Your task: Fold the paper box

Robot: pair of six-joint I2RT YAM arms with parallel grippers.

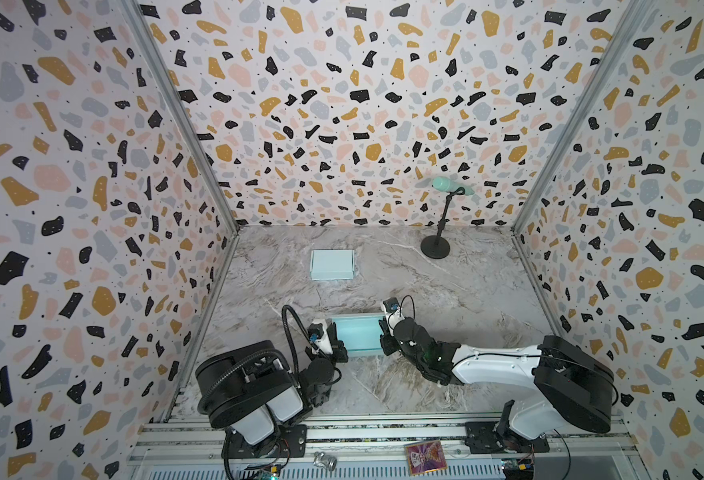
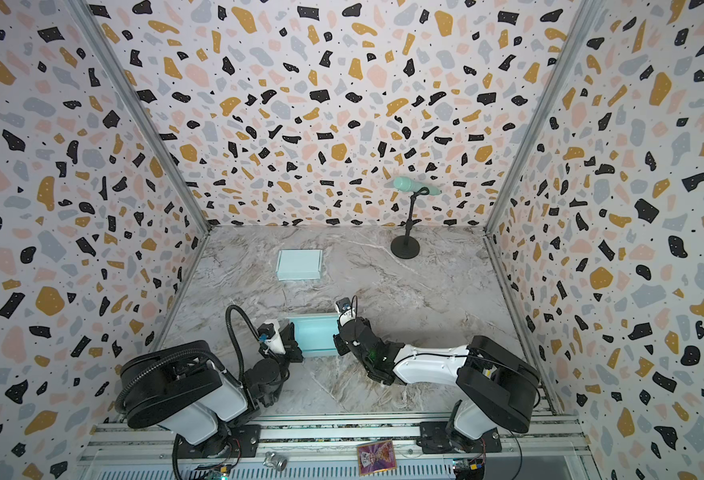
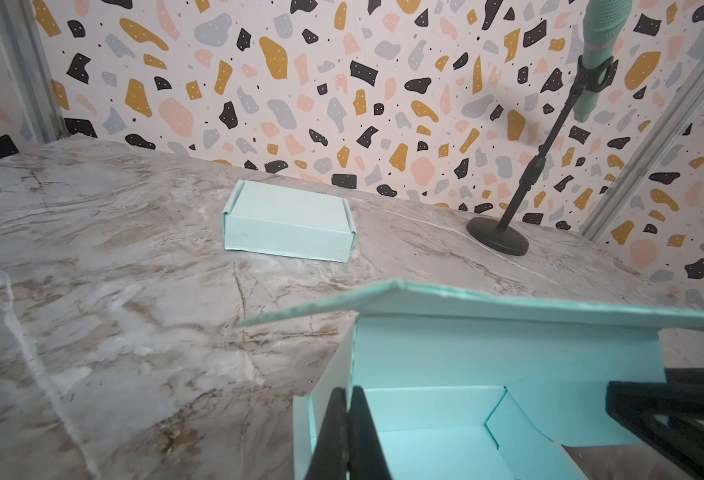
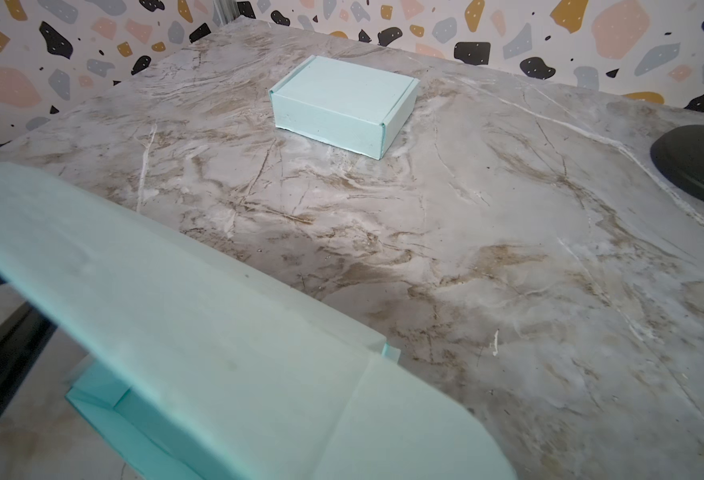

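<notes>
Marble-look tabletop [image 1: 466, 291], terrazzo walls [image 1: 342, 104]. The right gripper [image 1: 385, 340] jaws are mostly buried under the lid flap [image 4: 217, 332] in its wrist view, so no calling open or closed. Found the half-folded paper box [image 1: 356, 334] right between both grippers near the front, left gripper [image 1: 339, 345] pinched tight on its side wall [image 3: 337, 374].

Robot lab booth: terrazzo-print walls [image 1: 342, 104] enclosing marble-look table [image 1: 466, 291], left arm [image 1: 250, 382] and right arm [image 1: 495, 365] bolted to aluminium rail [image 1: 383, 430], microphone [image 1: 445, 185] on stand [image 1: 441, 224], circuit board [image 1: 516, 465] at front.
</notes>
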